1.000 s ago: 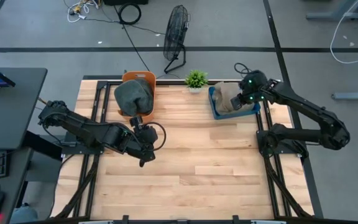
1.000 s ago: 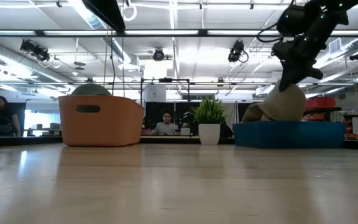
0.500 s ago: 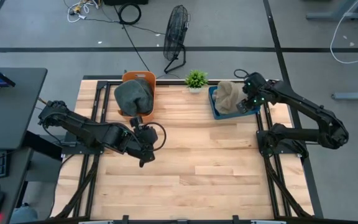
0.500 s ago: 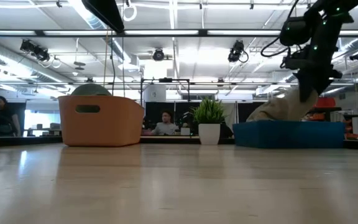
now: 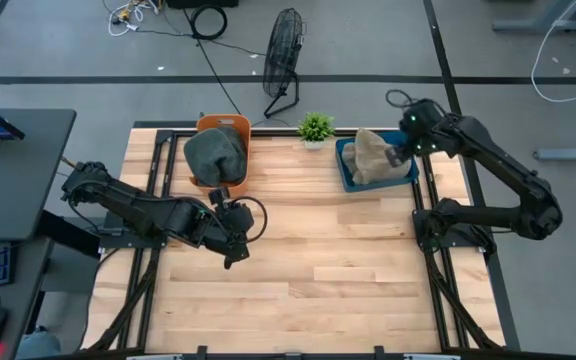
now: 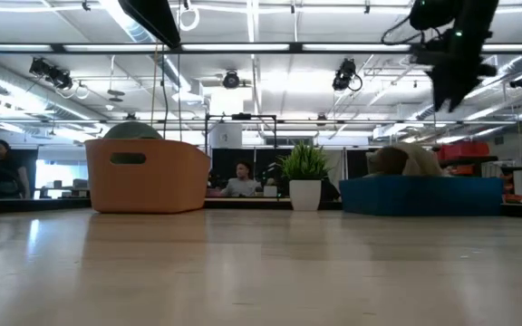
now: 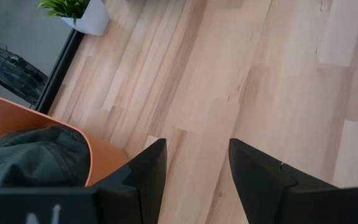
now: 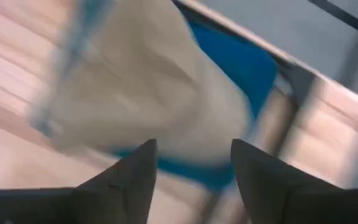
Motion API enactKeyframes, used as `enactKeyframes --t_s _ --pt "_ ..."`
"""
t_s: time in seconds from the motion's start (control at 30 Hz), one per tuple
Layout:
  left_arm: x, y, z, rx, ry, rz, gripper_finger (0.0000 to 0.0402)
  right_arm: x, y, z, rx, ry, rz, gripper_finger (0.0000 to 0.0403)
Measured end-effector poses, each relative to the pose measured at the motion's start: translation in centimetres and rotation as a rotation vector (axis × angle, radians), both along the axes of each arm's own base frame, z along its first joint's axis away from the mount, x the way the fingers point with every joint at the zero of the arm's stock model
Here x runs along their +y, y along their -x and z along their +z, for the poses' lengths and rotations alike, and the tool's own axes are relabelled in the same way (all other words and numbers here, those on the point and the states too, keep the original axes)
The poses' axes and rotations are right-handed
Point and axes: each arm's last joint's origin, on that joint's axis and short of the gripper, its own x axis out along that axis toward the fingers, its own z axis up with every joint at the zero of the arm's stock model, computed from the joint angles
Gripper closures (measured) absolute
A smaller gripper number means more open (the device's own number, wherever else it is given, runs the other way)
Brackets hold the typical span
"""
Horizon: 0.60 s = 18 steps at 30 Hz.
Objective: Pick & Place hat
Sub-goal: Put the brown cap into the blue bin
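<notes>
High view: right tool [image 5: 400, 152] hovers spread above tan hat [image 5: 370, 156].

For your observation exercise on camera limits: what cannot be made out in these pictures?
1. Dark hat: low view shows only its top; the orange basket wall hides the rest.
2. Tan hat: right wrist view is motion-blurred.
3. Right gripper: low view cuts its arm at the top edge.
4. Left gripper: only partly seen in the low view, cut by the top edge.

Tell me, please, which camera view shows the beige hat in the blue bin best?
The high view: the beige hat lies whole in the blue bin. The low view shows only its top above the wall, the right wrist view blurs it, and the left wrist view misses it.
</notes>
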Motion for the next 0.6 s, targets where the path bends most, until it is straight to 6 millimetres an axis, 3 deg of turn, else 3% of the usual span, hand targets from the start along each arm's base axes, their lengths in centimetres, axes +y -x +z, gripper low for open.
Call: enactKeyframes --t_s 0.17,0.37,0.6 --pt "0.0 -0.1 0.0 -0.008 0.003 0.000 0.0225 -1.4 -1.7 -0.5 -0.159 0.016 0.045 0.0263" --pt "0.0 -0.1 0.0 -0.010 0.004 0.001 0.0225 -2.2 -2.9 -4.7 -0.123 -0.142 0.012 0.0387" --pt "0.0 -0.1 0.0 -0.013 0.004 0.000 0.0225 -2.6 -3.6 -10.3 -0.085 -0.220 -0.033 0.0399"
